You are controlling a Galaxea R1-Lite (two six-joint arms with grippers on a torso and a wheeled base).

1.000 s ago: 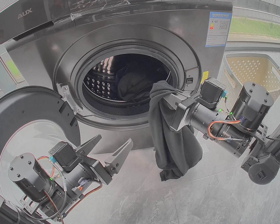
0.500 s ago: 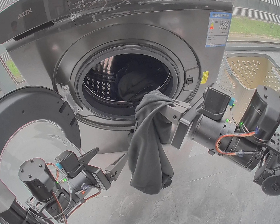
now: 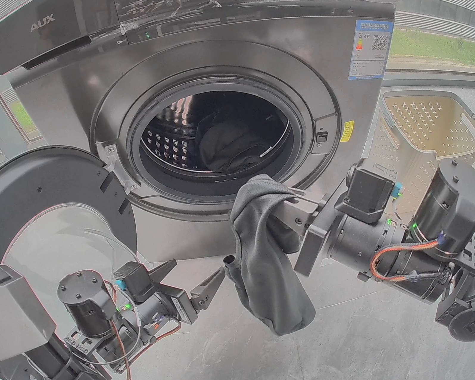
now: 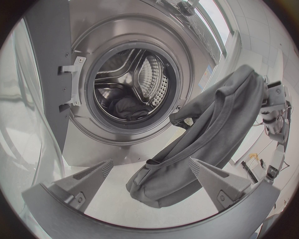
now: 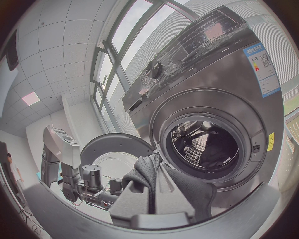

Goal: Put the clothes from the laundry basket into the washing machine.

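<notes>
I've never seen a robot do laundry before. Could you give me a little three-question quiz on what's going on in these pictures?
1. True or false: the door of the washing machine is shut.
2. What does the right gripper hold? A) a white towel B) a dark grey garment C) nothing
3. Fill in the blank: the left gripper holds nothing, and it is ____.

Key
1. False: the door stands swung wide open on the robot's left.
2. B: the garment hangs from the gripper in front of the machine, below its round opening.
3. Open.
</notes>
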